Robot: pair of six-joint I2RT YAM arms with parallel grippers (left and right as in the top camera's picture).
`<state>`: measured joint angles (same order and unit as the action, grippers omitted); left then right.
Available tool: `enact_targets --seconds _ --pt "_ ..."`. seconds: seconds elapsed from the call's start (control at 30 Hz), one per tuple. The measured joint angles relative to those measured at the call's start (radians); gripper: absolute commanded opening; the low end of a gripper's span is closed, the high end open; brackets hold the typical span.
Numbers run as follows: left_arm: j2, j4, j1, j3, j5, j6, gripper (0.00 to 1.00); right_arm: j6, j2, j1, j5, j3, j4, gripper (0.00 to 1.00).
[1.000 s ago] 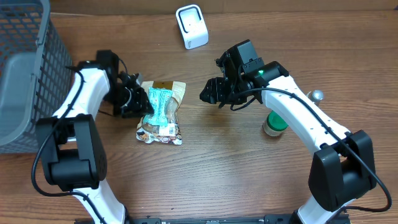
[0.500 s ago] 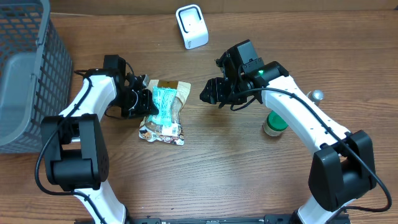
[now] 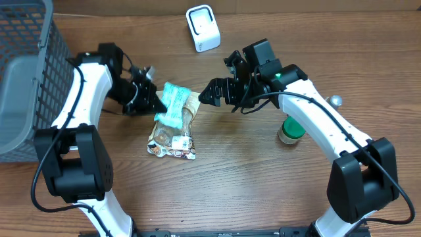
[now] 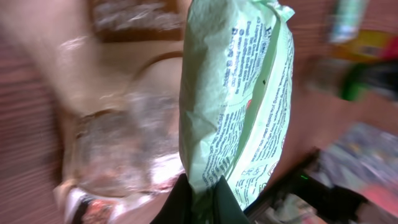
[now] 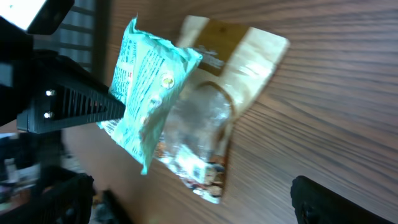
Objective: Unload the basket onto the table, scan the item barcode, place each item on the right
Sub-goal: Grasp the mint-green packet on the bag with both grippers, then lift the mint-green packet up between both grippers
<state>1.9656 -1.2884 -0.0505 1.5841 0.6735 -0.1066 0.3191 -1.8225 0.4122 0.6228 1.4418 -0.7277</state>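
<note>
Teal packet (image 3: 175, 105) is clenched in left claw (image 3: 150, 100), held over brown bag (image 3: 172, 135) on desk (image 3: 263, 184) | right claw (image 3: 212, 93) is spread wide, near packet.

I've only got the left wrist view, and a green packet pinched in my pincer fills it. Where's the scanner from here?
Observer: The white scanner stands at the far edge of the table, beyond the green packet and a little to its right.
Operator: Where's the right pincer?
Observer: The right pincer is open, close by the packet's right side and pointing at it.
Operator: What's on my left?
Observer: A grey wire basket, at the table's left edge.
</note>
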Motion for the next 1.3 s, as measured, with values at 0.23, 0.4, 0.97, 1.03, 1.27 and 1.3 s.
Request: enact_targets --seconds 0.23,0.4,0.97,1.03,1.27,1.3 --pt "0.0 -0.062 0.018 0.049 0.264 -0.162 0.04 0.064 0.0 -0.077 0.231 0.0 0.096 0.9" --pt "0.0 -0.061 0.045 0.05 0.387 -0.224 0.04 0.106 0.0 -0.129 0.335 0.0 0.114 0.84" --pt "0.0 -0.024 0.154 0.051 0.457 -0.27 0.04 0.12 0.0 -0.113 0.383 0.0 0.136 0.04" --pt "0.0 -0.021 0.154 0.051 0.455 -0.271 0.04 0.125 0.0 -0.116 0.38 0.0 0.135 0.04" --pt "0.0 -0.017 0.154 0.057 0.428 -0.272 0.04 0.058 0.0 -0.116 0.373 0.0 0.136 0.04" --pt "0.0 -0.016 0.154 0.059 0.421 -0.272 0.04 0.044 0.0 -0.116 0.373 0.0 0.136 0.04"
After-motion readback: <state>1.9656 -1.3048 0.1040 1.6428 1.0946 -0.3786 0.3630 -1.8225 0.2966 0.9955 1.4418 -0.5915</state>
